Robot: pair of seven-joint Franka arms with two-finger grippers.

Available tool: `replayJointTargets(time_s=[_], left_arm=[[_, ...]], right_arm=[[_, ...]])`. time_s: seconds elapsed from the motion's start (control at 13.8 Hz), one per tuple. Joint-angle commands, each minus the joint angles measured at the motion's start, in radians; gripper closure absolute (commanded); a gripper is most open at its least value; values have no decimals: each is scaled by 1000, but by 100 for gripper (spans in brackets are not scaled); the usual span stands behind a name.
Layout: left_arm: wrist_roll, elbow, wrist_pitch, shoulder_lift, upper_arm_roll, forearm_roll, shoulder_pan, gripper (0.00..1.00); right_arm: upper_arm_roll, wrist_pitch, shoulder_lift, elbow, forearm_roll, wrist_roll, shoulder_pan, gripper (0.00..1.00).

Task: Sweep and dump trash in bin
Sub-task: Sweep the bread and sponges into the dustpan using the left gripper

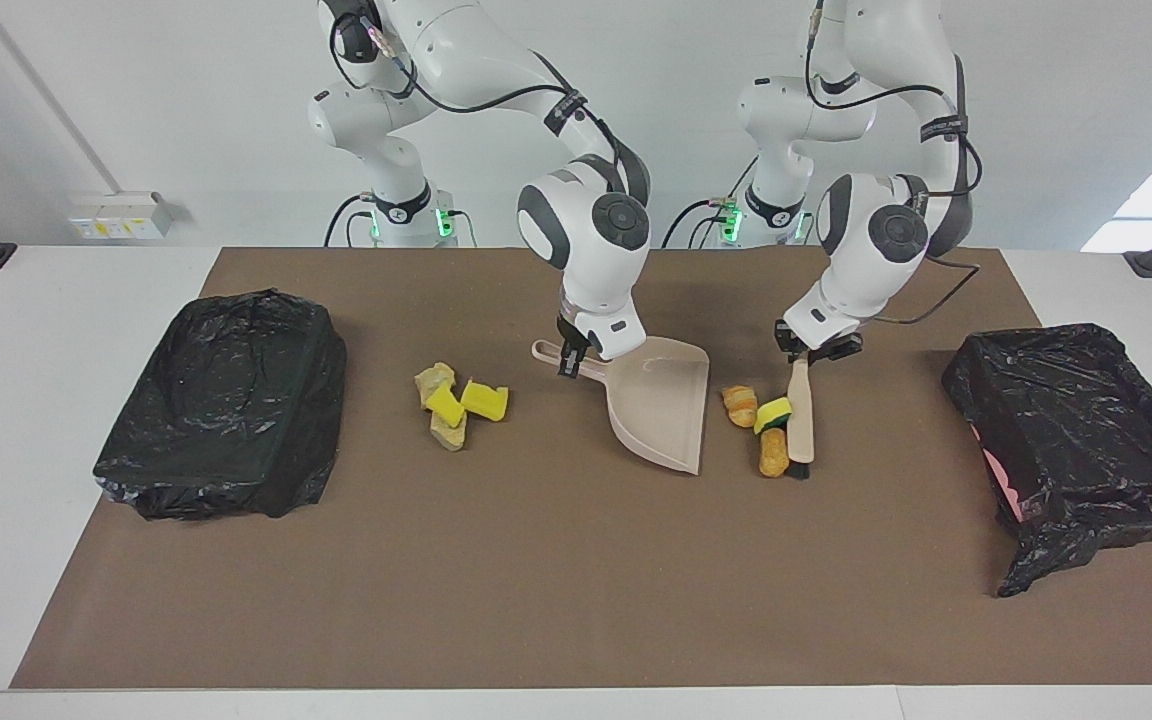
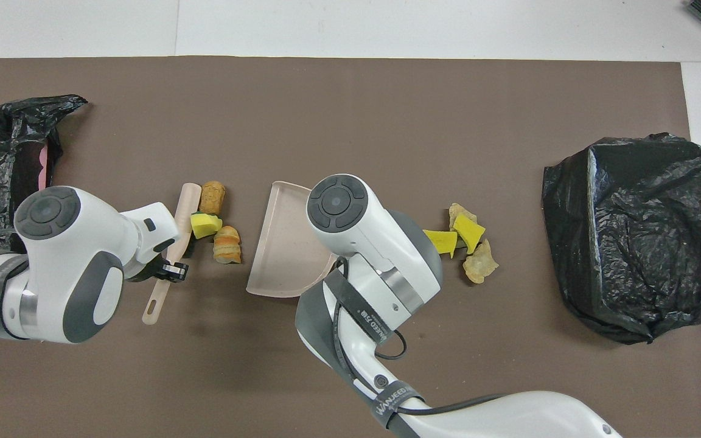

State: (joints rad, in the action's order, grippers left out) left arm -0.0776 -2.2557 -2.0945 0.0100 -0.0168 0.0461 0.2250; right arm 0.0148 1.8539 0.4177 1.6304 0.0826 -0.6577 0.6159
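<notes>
dustpan (image 1: 664,412): mid-table
brush (image 1: 800,420): beside three trash pieces (image 1: 762,422), toward left arm's end, seemingly touching them
four more pieces (image 1: 456,402): toward right arm's end

I can read only one thing from here: a black strap (image 2: 367,317) around the right arm, low in the middle of the overhead view, carries white capital letters that look like "WANJEED", followed by marks I cannot make out. A second black strap (image 2: 394,401) lower on the same arm shows the same word. In the facing view the straps on both arms bear white print too small for me to read.
</notes>
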Motion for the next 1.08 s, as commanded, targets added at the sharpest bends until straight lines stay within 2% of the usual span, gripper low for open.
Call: replayJointTargets(time_s=[0.0, 0.43, 0.58, 0.65, 0.87, 1.01], left_arm=[[-1, -59, 16, -48, 15, 56, 71, 100], [1, -74, 62, -82, 15, 247, 235, 100], [54, -71, 77, -90, 15, 340, 304, 100], [88, -62, 79, -88, 15, 348, 313, 100], [110, -22, 120, -76, 27, 348, 280, 100], [107, 17, 184, -81, 27, 344, 182, 100]], right_arm=[[7, 21, -5, 8, -6, 16, -10, 100], [7, 19, -5, 6, -6, 18, -12, 100], [7, 21, -5, 6, -7, 18, -12, 100], [7, 19, -5, 6, -7, 18, -12, 100], [7, 22, -5, 6, -20, 18, -12, 100], [7, 22, -5, 6, -20, 18, -12, 100]])
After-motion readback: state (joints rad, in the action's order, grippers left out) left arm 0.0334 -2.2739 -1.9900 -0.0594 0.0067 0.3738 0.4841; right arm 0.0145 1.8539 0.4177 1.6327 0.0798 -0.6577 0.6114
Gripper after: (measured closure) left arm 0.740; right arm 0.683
